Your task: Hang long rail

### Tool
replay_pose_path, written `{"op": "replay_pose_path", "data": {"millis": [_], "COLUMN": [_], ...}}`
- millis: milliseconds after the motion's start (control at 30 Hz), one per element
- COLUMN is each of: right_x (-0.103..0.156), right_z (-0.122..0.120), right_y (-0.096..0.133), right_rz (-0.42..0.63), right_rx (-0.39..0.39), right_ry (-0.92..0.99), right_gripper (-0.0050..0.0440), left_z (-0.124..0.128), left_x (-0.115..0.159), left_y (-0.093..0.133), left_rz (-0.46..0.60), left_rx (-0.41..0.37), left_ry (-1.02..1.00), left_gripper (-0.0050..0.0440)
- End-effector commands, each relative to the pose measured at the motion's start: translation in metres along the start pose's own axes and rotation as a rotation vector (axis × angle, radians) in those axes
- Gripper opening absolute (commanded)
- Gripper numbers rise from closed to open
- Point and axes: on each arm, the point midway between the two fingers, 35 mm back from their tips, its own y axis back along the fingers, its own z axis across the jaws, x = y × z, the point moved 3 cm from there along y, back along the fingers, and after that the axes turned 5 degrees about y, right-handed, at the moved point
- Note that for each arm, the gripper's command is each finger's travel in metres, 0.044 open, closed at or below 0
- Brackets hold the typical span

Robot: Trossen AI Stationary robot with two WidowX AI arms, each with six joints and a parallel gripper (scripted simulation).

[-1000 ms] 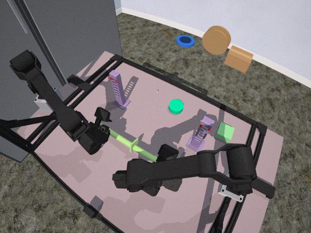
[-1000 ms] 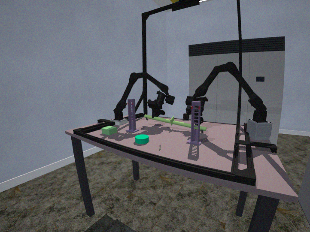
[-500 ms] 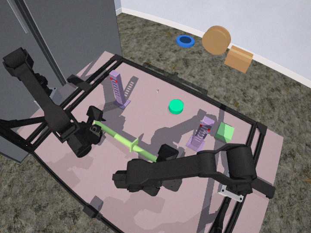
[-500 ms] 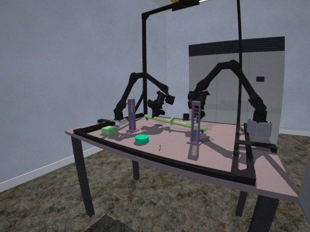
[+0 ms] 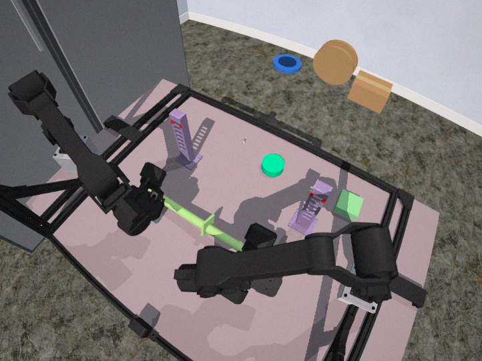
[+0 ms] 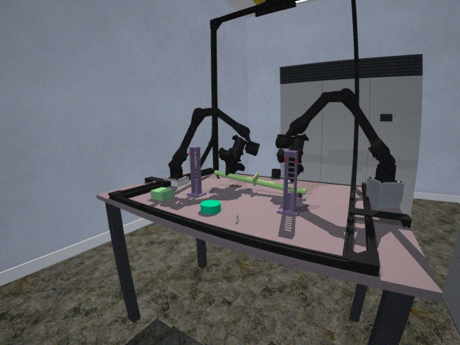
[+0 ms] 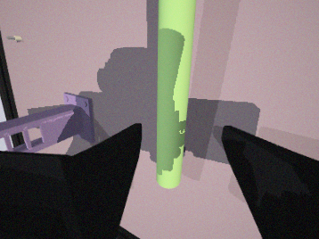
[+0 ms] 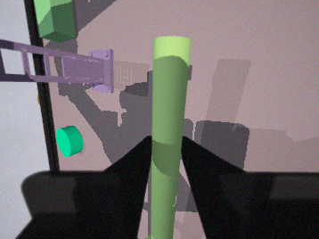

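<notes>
The long light-green rail [image 5: 189,216] [image 6: 268,182] [image 7: 177,49] [image 8: 171,94] runs between the two arms, in front of the two purple slotted posts. My right gripper [image 5: 247,244] [image 6: 230,168] [image 8: 166,140] is shut on the rail near one end and holds it off the table. My left gripper [image 5: 154,195] [image 7: 182,131] is open. Its fingers stand apart on either side of the rail's other end and do not touch it. One post [image 5: 181,136] [image 6: 290,180] [image 7: 49,125] stands behind the left gripper. The other post [image 5: 315,208] [image 6: 194,168] [image 8: 67,69] stands near the right arm. Each post has red marks near its top.
A green disc [image 5: 272,165] [image 6: 209,206] [image 8: 69,141] lies between the posts. A green cube [image 5: 348,204] [image 6: 162,193] [image 8: 54,11] sits beside the post near the right arm. A tiny part [image 5: 244,140] [image 6: 237,219] [image 7: 17,37] lies on the table. A black frame [image 5: 281,124] edges the table.
</notes>
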Motion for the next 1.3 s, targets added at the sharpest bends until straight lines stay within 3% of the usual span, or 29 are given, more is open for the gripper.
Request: {"op": "replay_pose_path", "data": {"millis": [0, 233, 300, 633, 1267], "right_x": [0.0, 0.0, 0.0, 0.0, 0.0], "right_z": [-0.001, -0.001, -0.001, 0.0, 0.0], "right_y": [0.001, 0.001, 0.001, 0.0, 0.0], "right_rz": [0.002, 0.005, 0.005, -0.002, -0.003], "right_rx": [0.004, 0.007, 0.007, 0.0, 0.0], "right_ry": [-0.002, -0.006, -0.006, 0.002, 0.003], "right_gripper": [0.0, 0.0, 0.0, 0.0, 0.0], "left_z": [0.01, 0.027, 0.027, 0.044, 0.036], "left_x": [-0.001, -0.004, -0.004, -0.005, -0.005], "left_y": [-0.005, -0.014, -0.014, -0.021, -0.038], "left_rz": [0.018, 0.029, 0.029, 0.002, -0.001], "left_rx": [0.089, 0.269, 0.269, 0.473, 0.482], "left_ry": [0.003, -0.001, -0.001, -0.009, -0.01], "left_gripper": [0.0176, 0.016, 0.016, 0.016, 0.016]}}
